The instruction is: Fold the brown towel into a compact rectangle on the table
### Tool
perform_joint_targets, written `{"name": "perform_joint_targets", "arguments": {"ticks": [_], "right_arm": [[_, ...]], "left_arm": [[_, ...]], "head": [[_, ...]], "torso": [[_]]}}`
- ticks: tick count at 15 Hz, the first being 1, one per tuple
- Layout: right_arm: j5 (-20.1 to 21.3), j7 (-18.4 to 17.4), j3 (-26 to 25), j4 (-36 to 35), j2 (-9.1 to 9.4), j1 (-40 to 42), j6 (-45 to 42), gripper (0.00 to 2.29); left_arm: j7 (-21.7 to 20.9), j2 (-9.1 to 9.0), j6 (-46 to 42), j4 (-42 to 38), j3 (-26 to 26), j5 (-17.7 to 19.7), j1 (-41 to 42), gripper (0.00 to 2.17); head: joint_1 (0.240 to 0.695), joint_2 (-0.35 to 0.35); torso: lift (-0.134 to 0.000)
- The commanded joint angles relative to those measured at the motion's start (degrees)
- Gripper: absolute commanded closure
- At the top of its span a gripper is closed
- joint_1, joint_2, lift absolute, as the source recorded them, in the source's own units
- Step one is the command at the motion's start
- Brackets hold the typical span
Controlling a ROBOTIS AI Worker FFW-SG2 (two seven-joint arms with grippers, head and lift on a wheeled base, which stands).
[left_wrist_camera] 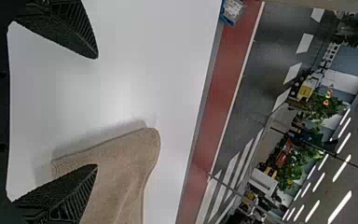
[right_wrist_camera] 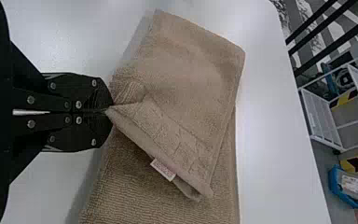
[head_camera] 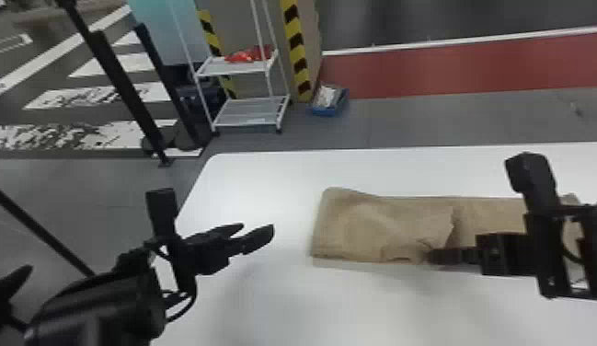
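Observation:
In the head view the brown towel [head_camera: 357,225] lies as a long strip on the white table, its left part folded over on top. My right gripper [head_camera: 433,256] is at the towel's near edge. The right wrist view has the right gripper [right_wrist_camera: 108,110] shut on a corner of the folded-over layer of the towel [right_wrist_camera: 186,60], beside a small white tag. My left gripper [head_camera: 258,232] stands open above the table, left of the towel. In the left wrist view, the left gripper [left_wrist_camera: 97,112] has nothing between its fingers, and the towel's end [left_wrist_camera: 126,168] lies beyond one finger.
The white table [head_camera: 265,184] has its left edge near my left arm. Past the far edge stand a white wire shelf [head_camera: 251,110] with a red item on it, a blue bin [head_camera: 329,108] and a yellow-black striped post [head_camera: 296,46].

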Motion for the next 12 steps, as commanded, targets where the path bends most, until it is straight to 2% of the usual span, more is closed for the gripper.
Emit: {"name": "perform_joint_targets", "arguments": {"ticks": [1,6,7,8,10,12], "right_arm": [[0.9,0.0,-0.1,-0.6,0.05,-1.2,0.6,1.3],[2.7,0.6,-2.2,-0.2,0.05,-4.4,0.6,1.3],[3.9,1.7,-2.1,-0.1,0.05,-4.4,0.6,1.16],[5.3,2.2,-2.0,0.0,0.05,-4.0,0.6,0.63],[6.0,2.6,-2.2,0.0,0.05,-3.6,0.6,0.13],[5.8,3.3,-2.4,0.0,0.05,-3.3,0.6,0.04]], "left_arm": [[-0.1,-0.15,0.0,0.0,0.1,0.0,0.1,0.05],[-0.2,-0.15,-0.5,0.4,0.2,0.1,0.2,0.05],[-0.3,-0.15,-0.7,0.6,0.2,0.0,0.2,0.05],[-0.3,-0.15,-1.2,0.8,0.1,0.0,0.2,0.05],[-0.3,-0.15,-1.0,0.8,0.0,0.0,0.1,0.05],[-0.3,-0.15,-1.0,0.8,0.0,0.0,0.0,0.05]], "head": [[0.695,0.284],[0.695,0.258],[0.695,0.254],[0.695,0.251],[0.695,0.248],[0.695,0.24]], "torso": [[-0.124],[-0.124],[-0.124],[-0.124],[-0.124],[-0.124]]}}
